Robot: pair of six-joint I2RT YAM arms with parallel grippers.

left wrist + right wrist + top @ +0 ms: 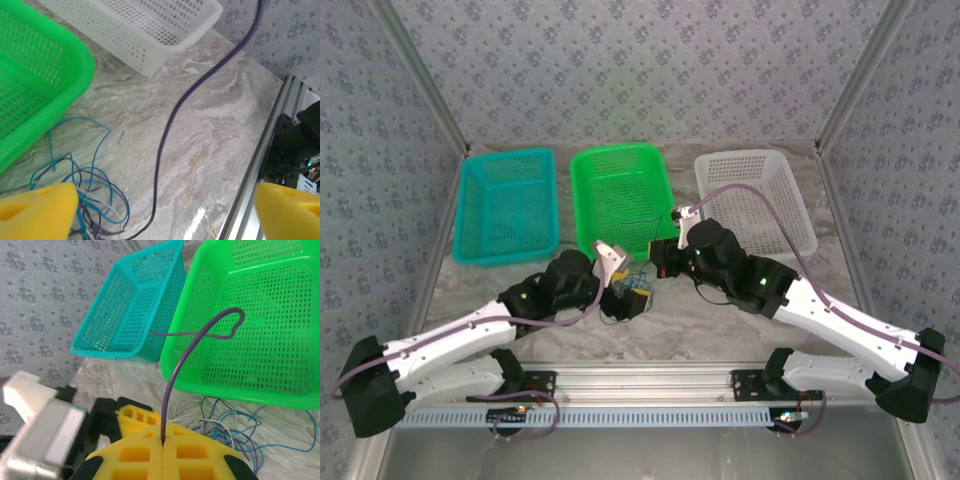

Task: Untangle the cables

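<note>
Teal basket (508,205) sits beyond the left gripper (165,205), off to its left. Left gripper: yellow fingers spread wide apart, well above the marbled table (215,145). Cables (97,202), blue, whitish and dark loops in a loose tangle, lie on the table just beside one of its fingers, near the green basket (270,300). Right gripper (163,440): fingers pressed together, clamped on the dark cable (171,380), which rises from the pads and loops over the green basket. White basket (150,30) beyond this gripper, to its right.

L tool (165,212) spread wide, R tool (163,445) clamped on dark cable (172,385).
</note>
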